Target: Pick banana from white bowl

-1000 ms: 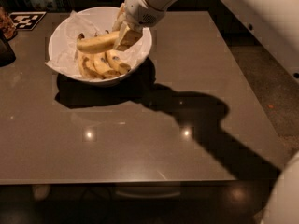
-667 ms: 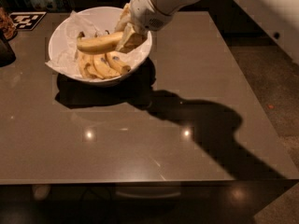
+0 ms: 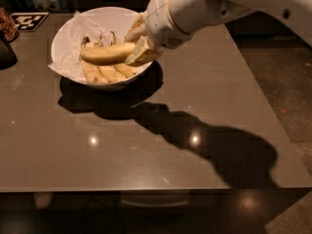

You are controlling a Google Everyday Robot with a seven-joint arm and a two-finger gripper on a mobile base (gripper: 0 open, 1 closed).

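Observation:
The white bowl (image 3: 63,38) stands at the table's back left, lined with crumpled white paper. The banana (image 3: 105,53), long and pale yellow with a dark stem tip at its left, lies level above several shorter bananas (image 3: 105,73) in the bowl. My gripper (image 3: 139,47) reaches in over the bowl's right rim and is shut on the banana's right end. The white arm comes in from the upper right and hides the bowl's right rim.
The bowl stands on a brown table (image 3: 161,145) with its front edge near the bottom of the view. A dark object (image 3: 6,50) and a black-and-white marker tag (image 3: 29,21) are at the far left. Floor (image 3: 287,91) lies to the right.
The arm has shifted a little over the bowl's right side. The banana stays between the fingers, its right end raised slightly above the shorter bananas.

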